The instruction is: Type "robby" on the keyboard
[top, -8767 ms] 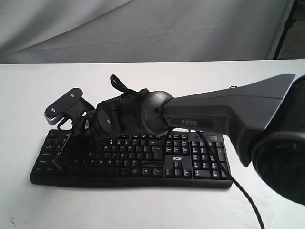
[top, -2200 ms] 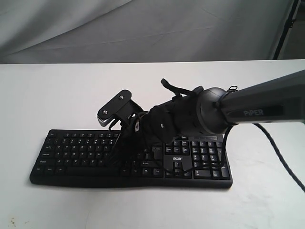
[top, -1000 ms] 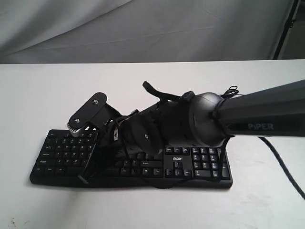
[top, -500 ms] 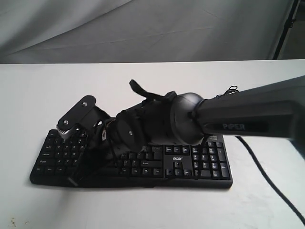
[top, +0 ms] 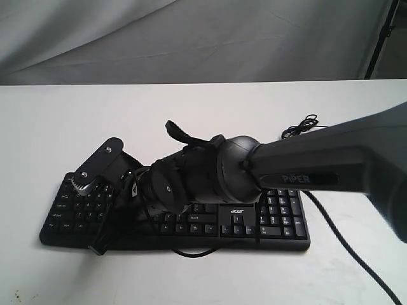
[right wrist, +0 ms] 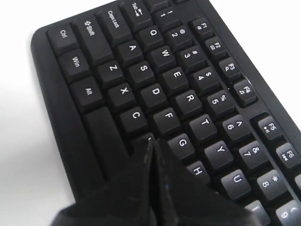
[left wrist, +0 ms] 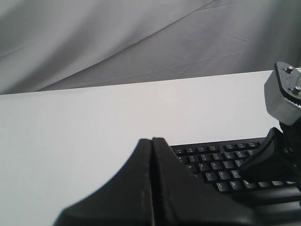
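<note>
The black keyboard (top: 275,219) lies on the white table (top: 57,114), its "acer" logo facing the front. My right arm reaches across it to its left half. The right gripper (top: 97,248) is shut with nothing in it, tips low near the keyboard's front left edge. In the right wrist view the closed tips (right wrist: 151,141) sit on the bottom letter row of the keyboard (right wrist: 155,89), just past C and beside G. The left gripper (left wrist: 152,140) is shut and empty, off the left end of the keyboard (left wrist: 211,159). It is out of the exterior view.
A grey camera bracket (top: 95,169) stands over the keyboard's left end. A thin cable coil (top: 304,124) lies behind the keyboard on the right, and a thicker cable (top: 346,244) runs off to the front right. A grey cloth (top: 191,38) hangs behind the table.
The right arm has swung left from the keyboard's middle to its left half. Its shut tips moved toward the front edge. The keyboard has not moved.
</note>
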